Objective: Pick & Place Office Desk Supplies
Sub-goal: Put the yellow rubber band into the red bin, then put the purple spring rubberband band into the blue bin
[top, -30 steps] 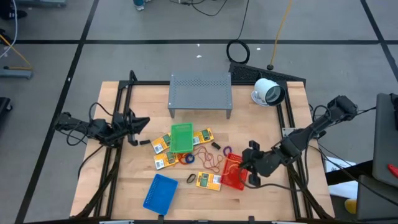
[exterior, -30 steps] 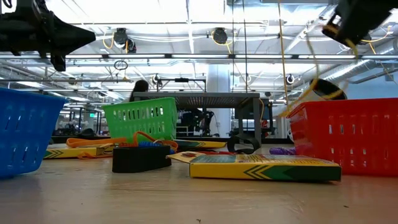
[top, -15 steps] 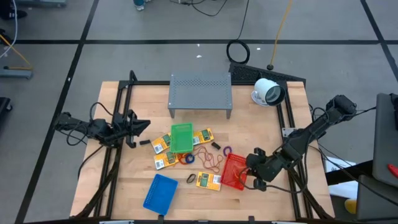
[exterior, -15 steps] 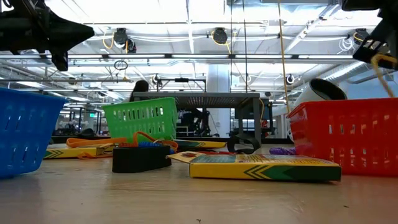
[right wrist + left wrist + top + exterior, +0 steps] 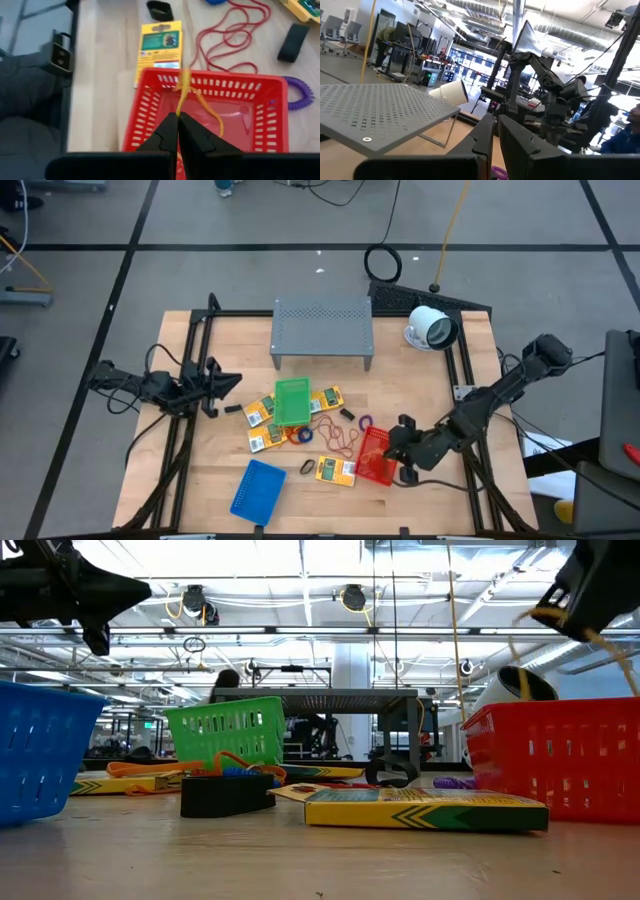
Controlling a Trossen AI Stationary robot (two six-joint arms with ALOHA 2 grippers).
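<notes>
My right gripper (image 5: 395, 452) hangs over the red basket (image 5: 372, 458), shut on a thin tan rubber band (image 5: 184, 92) that dangles over the basket's inside. Yellow packets (image 5: 336, 470) lie flat on the wooden table, one of them (image 5: 159, 45) just beyond the basket. More packets (image 5: 260, 416) lie by the green basket (image 5: 292, 402). Loose rubber bands (image 5: 335, 438), a purple ring (image 5: 365, 422) and a black ring (image 5: 306, 468) lie between the baskets. My left gripper (image 5: 225, 380) waits shut, raised above the table's left edge, holding nothing. My right gripper pinches the rubber band (image 5: 181, 107) between its two fingertips. The fingers slant down from the table's right side. The band hangs slack below them, one strand looping over the basket's inside (image 5: 215, 120). Whether its lower end touches the basket I cannot tell.
A blue basket (image 5: 258, 488) stands at the near edge. The grey perforated shelf (image 5: 322, 330) stands at the far middle, with a white round device (image 5: 430, 327) to its right. Black frame rails (image 5: 190, 340) run along both sides of the table.
My right gripper has sunk a little toward the red basket, still shut on the band. It has shifted slightly toward the table's right edge and back, and the band's loose strands have swung below it.
</notes>
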